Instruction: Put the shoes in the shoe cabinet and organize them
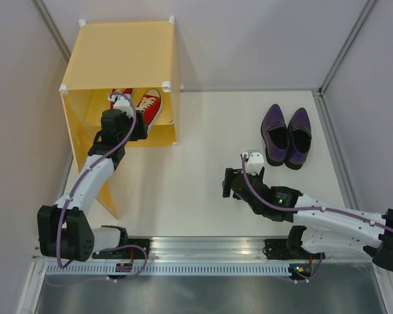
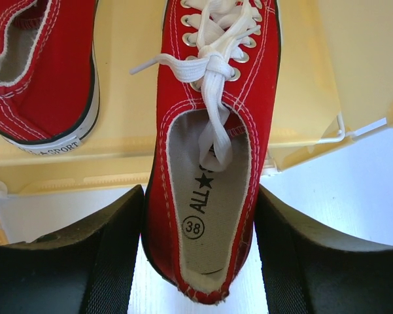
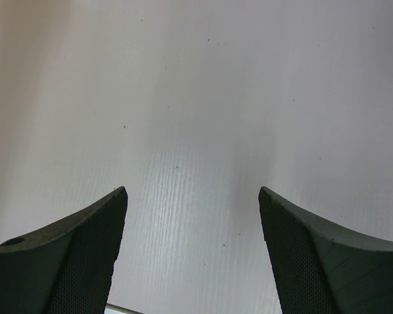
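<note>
shows left gripper [image 2: 199,193] astride red sneaker [image 2: 216,85] heel at shoe cabinet [image 1: 121,55] mouth, grip impossible to tell; right gripper [image 3: 193,196] wide, empty.

The white table top [image 1: 196,196] is matt; close up it shows a fine grain and a few small dark specks [image 3: 177,167]. A grey back panel [image 1: 261,39], left panel [image 1: 16,98] and right panel [image 1: 379,118] rise from the table's edges. Slanting aluminium posts [image 1: 346,47] stand at its back corners. A brushed metal rail [image 1: 209,247] runs along the table's near edge. A white slotted strip [image 1: 209,268] lies just beyond the rail, off the table.
</note>
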Action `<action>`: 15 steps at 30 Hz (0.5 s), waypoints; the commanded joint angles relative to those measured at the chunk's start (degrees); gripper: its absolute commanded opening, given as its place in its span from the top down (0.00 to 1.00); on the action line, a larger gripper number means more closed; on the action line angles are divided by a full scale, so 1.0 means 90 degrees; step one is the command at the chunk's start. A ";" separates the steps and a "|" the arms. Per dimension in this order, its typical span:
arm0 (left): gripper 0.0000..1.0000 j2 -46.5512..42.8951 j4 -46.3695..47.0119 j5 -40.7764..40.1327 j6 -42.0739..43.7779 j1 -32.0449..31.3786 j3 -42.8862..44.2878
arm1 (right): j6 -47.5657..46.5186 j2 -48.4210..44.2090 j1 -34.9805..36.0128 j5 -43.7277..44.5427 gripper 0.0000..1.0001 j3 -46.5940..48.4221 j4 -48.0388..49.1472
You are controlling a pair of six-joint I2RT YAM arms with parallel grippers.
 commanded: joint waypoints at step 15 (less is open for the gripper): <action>0.98 0.0485 0.1660 -0.0921 -0.1289 -0.0001 0.0382 | -0.0067 -0.0490 -0.0069 0.0353 0.15 -0.0129 -0.0173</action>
